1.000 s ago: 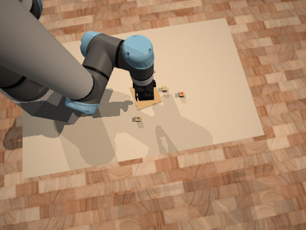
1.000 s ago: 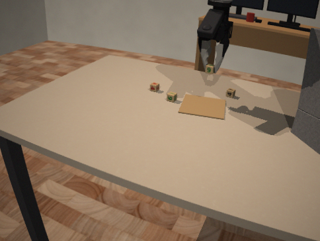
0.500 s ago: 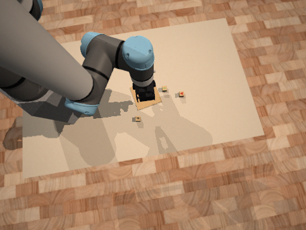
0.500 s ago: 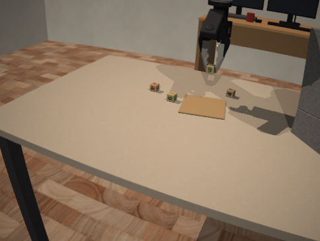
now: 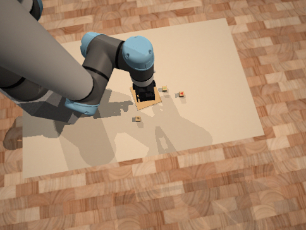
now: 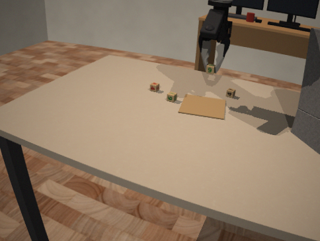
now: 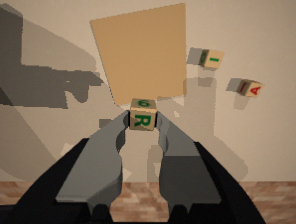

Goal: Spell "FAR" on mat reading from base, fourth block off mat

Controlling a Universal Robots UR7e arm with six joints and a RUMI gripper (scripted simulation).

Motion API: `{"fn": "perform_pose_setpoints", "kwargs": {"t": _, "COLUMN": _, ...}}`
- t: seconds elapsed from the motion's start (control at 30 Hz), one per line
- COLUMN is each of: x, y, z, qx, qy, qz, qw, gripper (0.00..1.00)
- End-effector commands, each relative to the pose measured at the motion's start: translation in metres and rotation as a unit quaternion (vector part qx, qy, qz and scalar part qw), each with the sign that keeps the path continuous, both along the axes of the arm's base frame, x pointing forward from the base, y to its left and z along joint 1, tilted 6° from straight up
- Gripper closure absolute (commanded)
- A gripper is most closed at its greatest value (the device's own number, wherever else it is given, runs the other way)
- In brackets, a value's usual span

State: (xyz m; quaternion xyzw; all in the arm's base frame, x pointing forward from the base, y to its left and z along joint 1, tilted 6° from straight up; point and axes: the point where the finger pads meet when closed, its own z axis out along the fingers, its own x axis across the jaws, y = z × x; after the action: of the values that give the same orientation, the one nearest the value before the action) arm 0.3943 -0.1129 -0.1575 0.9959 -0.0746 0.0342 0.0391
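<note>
My gripper point(image 7: 142, 112) is shut on a wooden block with a green R point(image 7: 142, 118) and holds it in the air above the table, near the mat's edge; it also shows in the exterior view point(image 6: 210, 69). The tan mat point(image 6: 203, 106) lies flat and bare on the table, also seen in the wrist view point(image 7: 141, 52). A block with green marks point(image 6: 171, 96) point(image 7: 206, 58) sits just off the mat's corner. A block with a red A point(image 6: 154, 87) sits beyond it point(image 7: 245, 88). A block with a black letter point(image 6: 230, 93) sits off the mat on the other side point(image 5: 137, 119).
The arm point(image 5: 95, 63) hangs over the mat in the top view. A grey robot base point(image 6: 307, 99) stands at the table's right edge. A wooden desk with monitors point(image 6: 264, 30) stands behind the table.
</note>
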Motion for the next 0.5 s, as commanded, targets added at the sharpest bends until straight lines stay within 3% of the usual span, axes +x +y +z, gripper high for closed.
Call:
{"fn": "perform_pose_setpoints", "kwargs": {"t": 0.0, "x": 0.000, "y": 0.000, "z": -0.002, "qx": 0.000, "qy": 0.000, "qz": 0.000, "qw": 1.000, "gripper": 0.95}}
{"fn": "perform_pose_setpoints", "kwargs": {"t": 0.47, "x": 0.002, "y": -0.003, "z": -0.033, "qx": 0.000, "qy": 0.000, "qz": 0.000, "qw": 1.000, "gripper": 0.95}}
